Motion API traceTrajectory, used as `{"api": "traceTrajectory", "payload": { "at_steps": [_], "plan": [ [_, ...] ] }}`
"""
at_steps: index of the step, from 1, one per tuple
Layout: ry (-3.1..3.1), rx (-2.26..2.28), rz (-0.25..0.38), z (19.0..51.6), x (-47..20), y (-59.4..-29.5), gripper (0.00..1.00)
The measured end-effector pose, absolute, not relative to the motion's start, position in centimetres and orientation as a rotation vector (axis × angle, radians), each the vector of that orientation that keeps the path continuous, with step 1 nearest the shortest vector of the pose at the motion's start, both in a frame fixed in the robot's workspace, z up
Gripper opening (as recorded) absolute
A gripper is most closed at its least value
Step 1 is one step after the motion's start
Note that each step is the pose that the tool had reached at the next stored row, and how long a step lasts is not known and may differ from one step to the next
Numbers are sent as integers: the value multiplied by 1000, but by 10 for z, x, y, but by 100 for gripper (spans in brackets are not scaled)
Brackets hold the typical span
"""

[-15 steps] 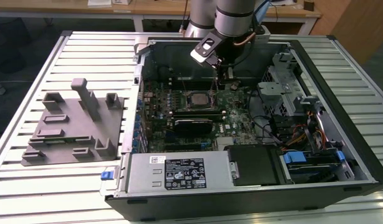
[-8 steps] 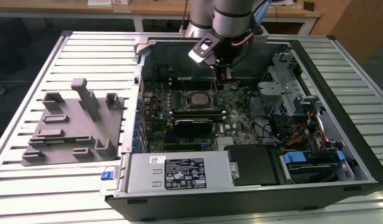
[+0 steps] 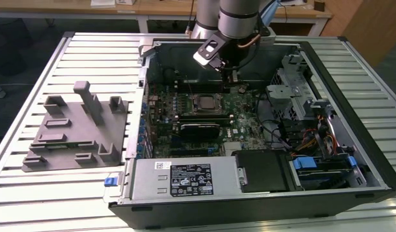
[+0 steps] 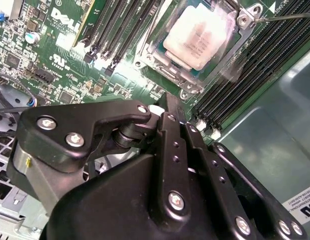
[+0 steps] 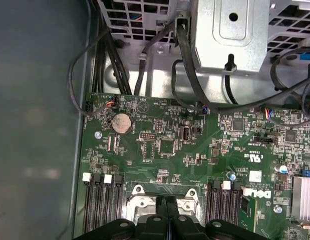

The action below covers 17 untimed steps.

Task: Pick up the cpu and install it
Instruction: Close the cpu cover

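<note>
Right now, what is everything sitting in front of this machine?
computer case: one, black, open on the table
slatted table: one, pale metal, under everything
motherboard: one, green, inside the case
cpu: one, pale silver, in the motherboard's socket
memory slots: several, black, either side of the socket
coin battery: one, silver, on the motherboard
power supply: one, silver, in the case, nearest the exterior camera
fixture block: one, grey, on the table at the exterior view's left
robot arm: one, silver-grey, above the case
hand: one, black, shut, over the motherboard near the socket
</note>
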<state>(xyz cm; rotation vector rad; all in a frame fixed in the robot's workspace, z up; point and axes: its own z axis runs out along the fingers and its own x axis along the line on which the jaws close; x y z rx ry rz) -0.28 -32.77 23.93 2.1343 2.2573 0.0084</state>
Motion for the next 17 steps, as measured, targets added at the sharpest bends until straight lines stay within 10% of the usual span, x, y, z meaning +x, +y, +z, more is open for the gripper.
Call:
{"api": "traceTrajectory", "payload": {
  "at_steps": [17],
  "plan": [
    [2257, 2134, 8, 237, -13, -328, 11]
  ]
}}
